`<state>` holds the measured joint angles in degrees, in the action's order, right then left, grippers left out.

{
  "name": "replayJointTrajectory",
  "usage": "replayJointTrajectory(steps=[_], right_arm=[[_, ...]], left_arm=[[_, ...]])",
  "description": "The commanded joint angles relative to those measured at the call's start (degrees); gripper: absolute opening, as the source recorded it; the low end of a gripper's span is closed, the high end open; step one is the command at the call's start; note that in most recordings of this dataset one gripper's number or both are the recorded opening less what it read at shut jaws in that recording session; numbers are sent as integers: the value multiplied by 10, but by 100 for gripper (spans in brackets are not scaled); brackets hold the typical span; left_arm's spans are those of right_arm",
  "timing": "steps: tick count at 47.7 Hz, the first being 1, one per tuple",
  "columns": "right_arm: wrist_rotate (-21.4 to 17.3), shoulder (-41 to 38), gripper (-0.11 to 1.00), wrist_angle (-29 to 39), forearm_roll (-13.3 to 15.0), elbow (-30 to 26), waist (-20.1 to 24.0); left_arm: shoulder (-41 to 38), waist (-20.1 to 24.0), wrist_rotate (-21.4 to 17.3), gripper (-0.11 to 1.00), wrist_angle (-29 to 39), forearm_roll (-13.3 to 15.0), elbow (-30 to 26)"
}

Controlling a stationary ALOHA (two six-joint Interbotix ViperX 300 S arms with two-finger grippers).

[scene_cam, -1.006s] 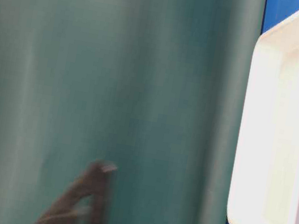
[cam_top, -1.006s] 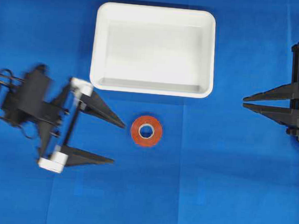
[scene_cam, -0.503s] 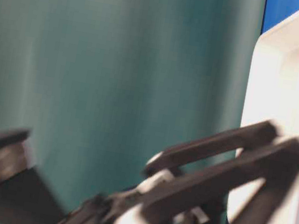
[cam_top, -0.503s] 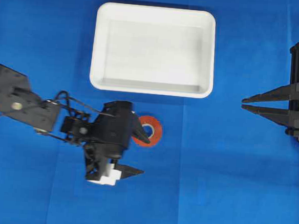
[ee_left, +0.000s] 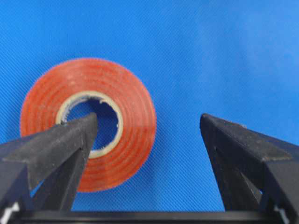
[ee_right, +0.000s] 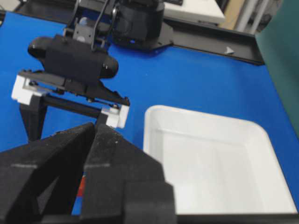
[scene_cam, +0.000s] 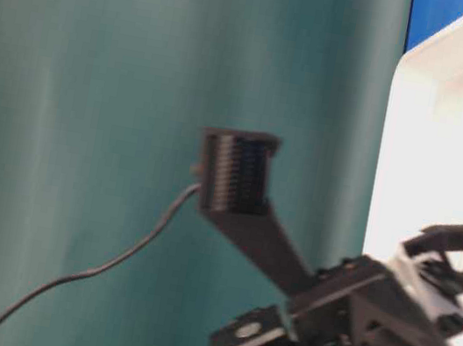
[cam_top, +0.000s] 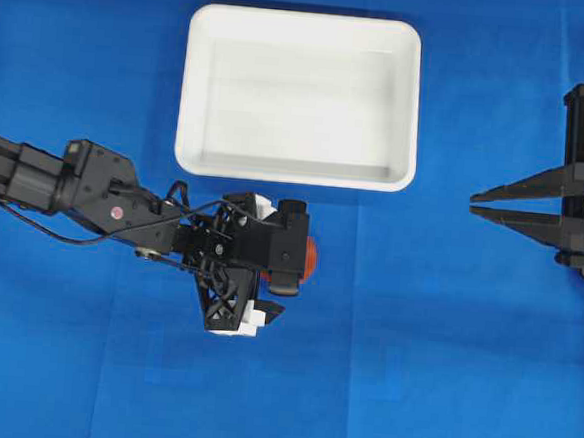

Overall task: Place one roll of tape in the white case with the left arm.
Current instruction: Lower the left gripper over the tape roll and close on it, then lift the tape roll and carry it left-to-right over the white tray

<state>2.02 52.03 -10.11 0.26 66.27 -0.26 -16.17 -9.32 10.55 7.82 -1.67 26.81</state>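
Tape roll (ee_left: pixel 88 123) looks light and stiff. Our left gripper (ee_left: pixel 149 135) is wide open, one finger above its core, so we'd pinch the ring wall.

Orange-red roll of tape (ee_left: pixel 88 123) flat near white case (cam_top: pixel 295 169)

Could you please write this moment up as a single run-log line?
phase: reaching for tape | left gripper: open, one finger over the tape hole | right gripper: shut, idle | case: holds nothing | tape: on cloth
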Motion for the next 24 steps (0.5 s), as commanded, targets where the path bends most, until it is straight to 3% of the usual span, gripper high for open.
replayJointTrajectory(steps=[1,13,16,22,24], right_arm=[[-1,-6,-11,-2,0,-9,-2],[-1,-11,-11,-1,1,-8,-2],[-1,-12,-11,-1,1,-8,-2],[-1,-12,-11,-1,1,-9,-2],[-1,-13,-11,-1,0,-9,-2]], left_arm=[[0,1,-1,87,-1,-3,-12],[-10,2,-1,82,36,-3,-26],[-9,2,-1,70,55,-3,-39],[1,-3,-6,31,94,-7,-58],[10,-5,-8,24,110,-11,-66]])
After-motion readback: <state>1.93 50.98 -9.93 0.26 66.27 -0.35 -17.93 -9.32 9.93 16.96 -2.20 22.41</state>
